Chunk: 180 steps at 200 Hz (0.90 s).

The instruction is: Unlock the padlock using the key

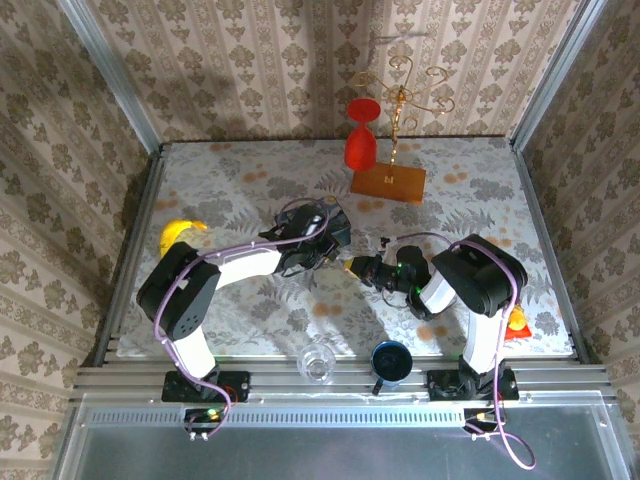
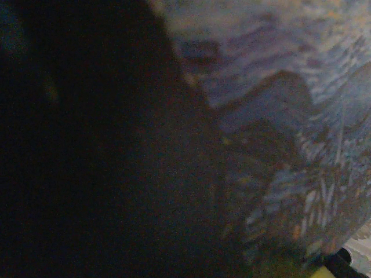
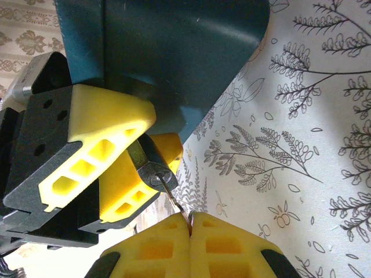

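The padlock (image 3: 155, 171), small with a dark body and a silvery keyhole face, is pinched between the yellow fingers (image 3: 104, 124) of my left gripper (image 1: 335, 250), which is shut on it. My right gripper (image 3: 190, 223) is shut on the key (image 3: 177, 202). The key's thin blade reaches up to the keyhole, with its tip at or in the slot. In the top view the two grippers meet near the table's middle, the right gripper (image 1: 358, 266) just right of the left. The blue tin (image 3: 174, 52) looms right behind the lock. Its swirl paint (image 2: 278, 116) shows blurred in the left wrist view.
A red goblet (image 1: 361, 140) and a gold wire stand on a wooden block (image 1: 388, 182) are at the back. A yellow object (image 1: 180, 232) lies at the left and a yellow-orange toy (image 1: 518, 320) at the right. A glass (image 1: 317, 364) and a blue mug (image 1: 390, 362) stand at the near edge.
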Each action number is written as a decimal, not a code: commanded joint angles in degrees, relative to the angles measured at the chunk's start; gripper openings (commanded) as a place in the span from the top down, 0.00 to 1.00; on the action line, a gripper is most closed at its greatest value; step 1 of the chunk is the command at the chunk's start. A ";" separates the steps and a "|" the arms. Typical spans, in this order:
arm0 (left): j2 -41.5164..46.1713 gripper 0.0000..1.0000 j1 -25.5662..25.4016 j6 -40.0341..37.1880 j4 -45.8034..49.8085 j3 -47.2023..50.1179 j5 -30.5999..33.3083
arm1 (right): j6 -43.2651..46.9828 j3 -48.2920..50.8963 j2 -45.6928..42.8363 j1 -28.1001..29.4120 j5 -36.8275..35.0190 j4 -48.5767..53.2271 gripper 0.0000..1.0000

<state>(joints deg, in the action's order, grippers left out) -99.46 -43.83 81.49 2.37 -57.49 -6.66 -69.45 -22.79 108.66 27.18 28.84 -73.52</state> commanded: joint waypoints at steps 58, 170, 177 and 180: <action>1.99 1.00 -3.21 5.20 3.54 -3.04 -13.65 | 1.53 2.25 -2.75 -0.72 -3.25 -0.66 1.00; 2.34 1.00 -1.85 4.71 8.34 -4.15 -19.96 | 16.27 -0.54 -15.50 -0.81 -0.61 19.27 1.00; 2.34 1.00 -1.86 4.51 8.43 -4.30 -19.98 | 16.90 -0.81 -16.44 -0.89 -0.71 21.09 1.00; 2.34 1.00 -1.82 4.41 8.44 -4.37 -19.91 | 17.06 -0.89 -16.80 -0.90 -0.79 21.72 1.00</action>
<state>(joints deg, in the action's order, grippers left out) -98.87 -43.79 84.44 7.35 -60.20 -16.12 -57.60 -20.64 95.29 26.83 30.44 -60.01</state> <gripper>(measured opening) 0.290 0.038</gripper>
